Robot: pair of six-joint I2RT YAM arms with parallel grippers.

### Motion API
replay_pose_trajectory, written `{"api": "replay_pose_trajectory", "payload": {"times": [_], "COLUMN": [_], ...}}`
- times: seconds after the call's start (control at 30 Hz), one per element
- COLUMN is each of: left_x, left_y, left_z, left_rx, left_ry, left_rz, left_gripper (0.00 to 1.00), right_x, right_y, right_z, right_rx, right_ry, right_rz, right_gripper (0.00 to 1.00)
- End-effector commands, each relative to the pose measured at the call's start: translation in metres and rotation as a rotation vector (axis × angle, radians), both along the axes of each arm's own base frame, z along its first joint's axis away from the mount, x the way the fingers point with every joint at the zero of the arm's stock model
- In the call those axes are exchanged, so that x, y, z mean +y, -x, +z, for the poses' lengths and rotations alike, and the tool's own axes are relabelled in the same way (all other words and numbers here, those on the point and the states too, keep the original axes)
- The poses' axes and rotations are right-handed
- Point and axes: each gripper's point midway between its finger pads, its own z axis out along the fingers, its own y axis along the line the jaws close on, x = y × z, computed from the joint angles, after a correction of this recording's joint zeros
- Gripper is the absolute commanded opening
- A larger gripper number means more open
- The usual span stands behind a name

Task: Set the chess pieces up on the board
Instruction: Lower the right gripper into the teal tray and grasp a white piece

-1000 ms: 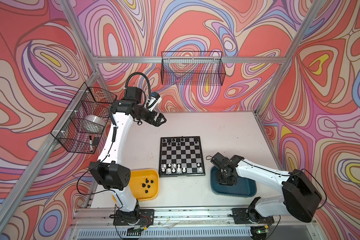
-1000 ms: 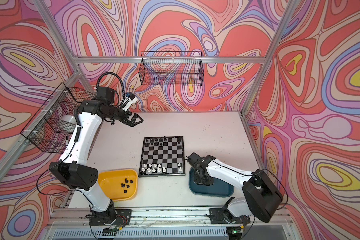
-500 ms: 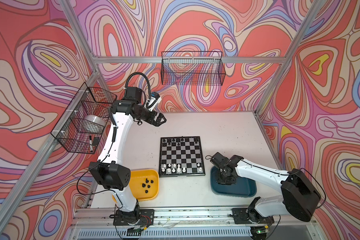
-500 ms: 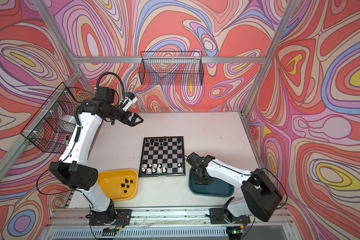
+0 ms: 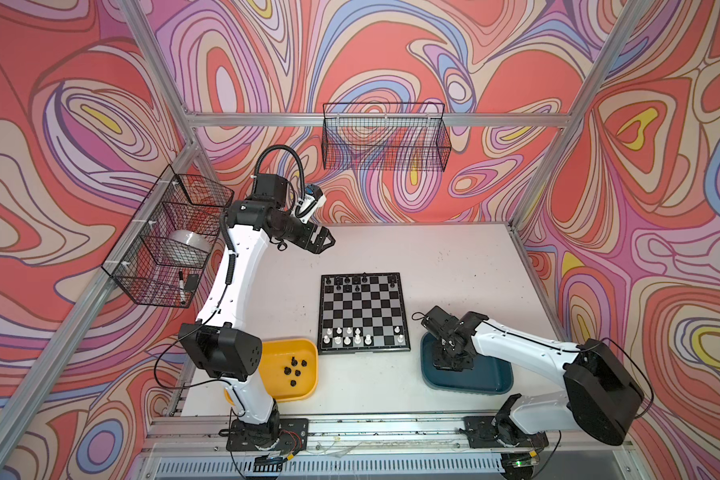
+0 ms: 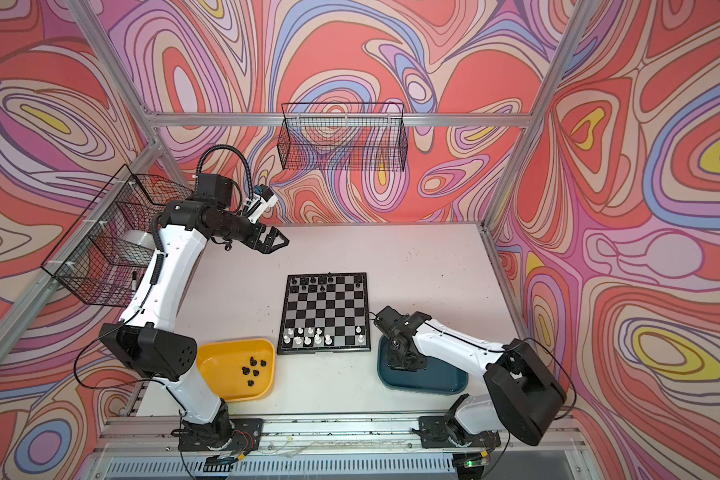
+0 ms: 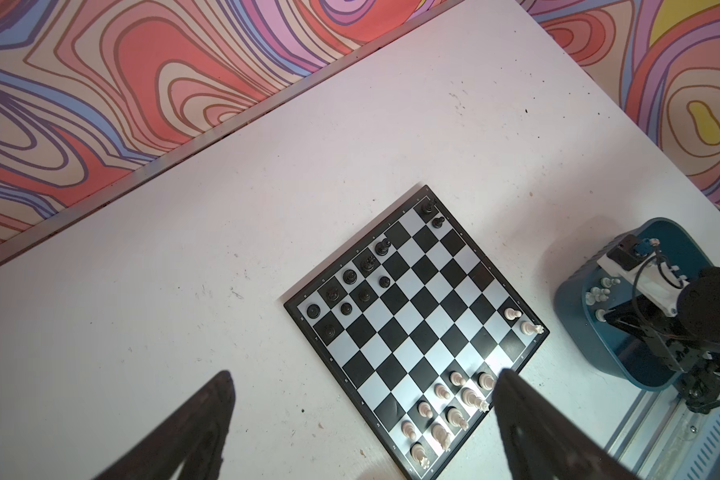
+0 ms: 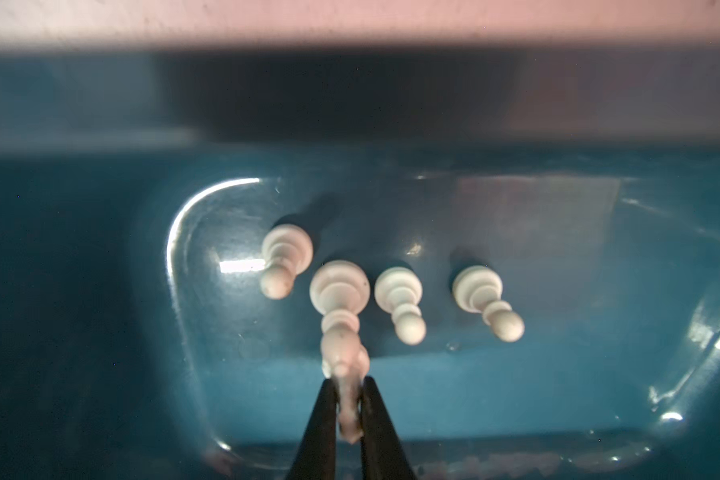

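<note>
The board (image 5: 362, 318) lies mid-table, with black chess pieces (image 5: 352, 282) on its far rows and white ones (image 5: 348, 336) on its near rows. My right gripper (image 8: 347, 384) is down inside the teal tray (image 5: 489, 382), shut on the top of a tall white piece (image 8: 341, 328) whose base looks to rest on the tray floor. Three white pawns (image 8: 400, 299) stand beside it. In both top views my left gripper (image 5: 323, 243) hangs open and empty, high over the back left of the table. In the left wrist view its fingers (image 7: 516, 411) frame the board (image 7: 416, 328).
A yellow tray (image 5: 273, 353) at the front left holds several black pieces (image 5: 294, 368). Wire baskets hang on the left wall (image 5: 167, 241) and the back wall (image 5: 385, 137). The right arm (image 5: 516, 349) reaches in from the front right.
The right gripper's jaws have closed onto the tall white piece in the teal tray. Neither arm has visibly shifted.
</note>
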Motion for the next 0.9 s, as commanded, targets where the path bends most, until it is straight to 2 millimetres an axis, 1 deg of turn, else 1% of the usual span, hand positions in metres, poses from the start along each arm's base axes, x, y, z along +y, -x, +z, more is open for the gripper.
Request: {"api": "replay_pose_trajectory", "payload": {"times": [0.0,0.13,0.33,0.5,0.67,0.87], "left_x": [-0.0013,-0.0025,-0.0075,-0.0092,-0.0107,-0.0071], "left_y": [0.0039,0.0033,0.0056,0.0062,0.0082,0.0077], "left_z": [0.0123,0.012,0.0125,0.0128,0.0101,0.0109], "left_rx": [-0.038,-0.038,-0.04,-0.042,-0.035,-0.046], "left_ry": [-0.007,-0.008,-0.012,-0.012,-0.012,-0.032], "left_rz": [-0.01,-0.008,-0.019,-0.02,-0.021,-0.007], "left_gripper": [0.97,0.97,0.97,0.97,0.97,0.98], "right_x": [-0.0023,-0.0021,-0.0017,-0.0022,-0.0049,-0.0077], "right_y": [-0.0019,-0.0038,-0.0037,-0.0053,-0.0007,0.0008], "right_z": [0.0018,0.0019,-0.001,-0.0005,-0.0015,0.0031], "right_rx": [-0.021,-0.027,-0.026,-0.032,-0.023,-0.032], "right_ry": [-0.001,0.002,0.0,0.004,0.006,0.008], "right_rz": [-0.011,-0.011,-0.013,-0.014,-0.014,-0.027], "right_gripper": [0.12,0.17,0.17,0.15,0.12,0.08]}}
